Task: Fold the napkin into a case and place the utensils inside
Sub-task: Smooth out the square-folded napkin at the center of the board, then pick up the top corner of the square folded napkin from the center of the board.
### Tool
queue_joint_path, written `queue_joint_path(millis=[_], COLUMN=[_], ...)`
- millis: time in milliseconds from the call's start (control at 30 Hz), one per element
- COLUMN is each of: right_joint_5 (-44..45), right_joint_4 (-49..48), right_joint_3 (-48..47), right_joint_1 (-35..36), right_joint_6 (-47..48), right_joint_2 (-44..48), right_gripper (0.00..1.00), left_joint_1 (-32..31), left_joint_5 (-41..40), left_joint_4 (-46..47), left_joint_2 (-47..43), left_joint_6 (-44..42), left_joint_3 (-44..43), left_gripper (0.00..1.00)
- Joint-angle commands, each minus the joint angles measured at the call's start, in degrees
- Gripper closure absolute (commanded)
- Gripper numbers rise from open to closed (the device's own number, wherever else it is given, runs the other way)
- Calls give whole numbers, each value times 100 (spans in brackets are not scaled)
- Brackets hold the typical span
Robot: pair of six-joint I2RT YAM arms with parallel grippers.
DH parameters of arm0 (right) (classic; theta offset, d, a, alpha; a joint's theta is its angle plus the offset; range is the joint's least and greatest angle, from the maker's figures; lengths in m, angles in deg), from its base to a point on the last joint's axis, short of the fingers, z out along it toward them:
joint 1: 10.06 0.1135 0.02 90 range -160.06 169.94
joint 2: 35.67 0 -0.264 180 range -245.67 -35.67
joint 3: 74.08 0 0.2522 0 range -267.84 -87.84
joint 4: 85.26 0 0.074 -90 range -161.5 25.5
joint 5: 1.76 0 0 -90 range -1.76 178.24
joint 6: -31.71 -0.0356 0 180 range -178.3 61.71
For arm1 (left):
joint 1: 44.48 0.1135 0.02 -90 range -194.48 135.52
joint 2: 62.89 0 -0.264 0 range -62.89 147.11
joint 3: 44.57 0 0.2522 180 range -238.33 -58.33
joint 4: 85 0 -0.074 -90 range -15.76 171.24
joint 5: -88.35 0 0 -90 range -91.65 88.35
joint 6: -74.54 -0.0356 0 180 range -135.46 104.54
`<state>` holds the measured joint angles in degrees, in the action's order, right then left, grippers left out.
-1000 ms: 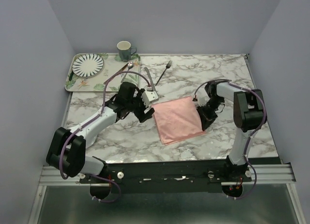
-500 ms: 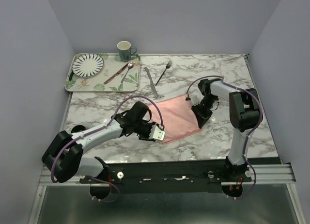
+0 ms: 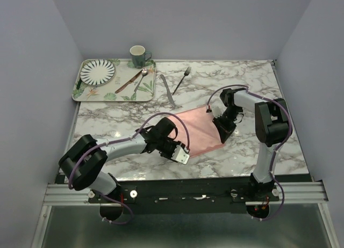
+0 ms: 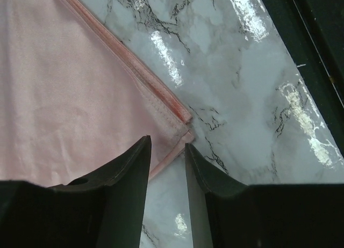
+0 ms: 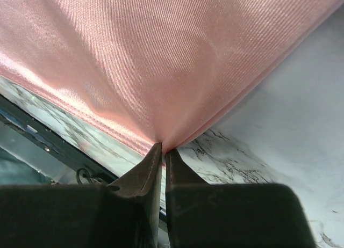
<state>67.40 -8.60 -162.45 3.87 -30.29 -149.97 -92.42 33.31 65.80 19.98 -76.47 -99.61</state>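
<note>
top external view: the napkin [image 3: 200, 127] lies flat on the marble table [image 3: 107, 124] in the middle of the frame, between the two arms. the left gripper [image 3: 181, 153] is low at the cloth's lower-left corner, and the right gripper [image 3: 220, 129] is at its right edge. the fork [image 3: 183, 79] and knife [image 3: 167, 90] rest on the marble above the cloth, right of the tray [image 3: 115, 96], and well apart from both grippers. no pocket is formed yet, so i judge the folding step to be in hand.

left wrist view: the napkin [image 4: 70, 87] fills the upper left. its hemmed edge runs down from the top of the frame to a corner near the centre. the left gripper [image 4: 167, 151] has its jaws partly apart with a clear gap, clamped on nothing. the cloth's bottom edge crosses that gap, and the corner sits just above and right of the tips. the hem seems to show two layers, though the close angle makes that hard to confirm.

right wrist view: the right gripper [image 5: 161, 151] is pinched nearly closed on the napkin [image 5: 161, 55]. the cloth rises from the tips at bottom centre and spreads like a tent across the upper frame.

the coming move turns on that lower-left corner. it is right at the left fingertips, so the left arm is much the nearer one. closing there would give each arm a hold on opposite sides, ready to carry the cloth over. if the tips close only on the marble, the corner could slip free.
</note>
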Motion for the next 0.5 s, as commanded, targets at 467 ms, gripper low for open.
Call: queue_joint_path(millis=[467], right_joint_5=[221], right_joint_4=[-313], right_joint_3=[34], right_joint_1=[136], right_joint_6=[328], right_joint_2=[-40], right_gripper=[86], left_joint_1=[-163], left_joint_5=[-113], left_joint_4=[-143], left_joint_2=[502], left_joint_6=[-666], left_joint_3=[-434], left_gripper=[83])
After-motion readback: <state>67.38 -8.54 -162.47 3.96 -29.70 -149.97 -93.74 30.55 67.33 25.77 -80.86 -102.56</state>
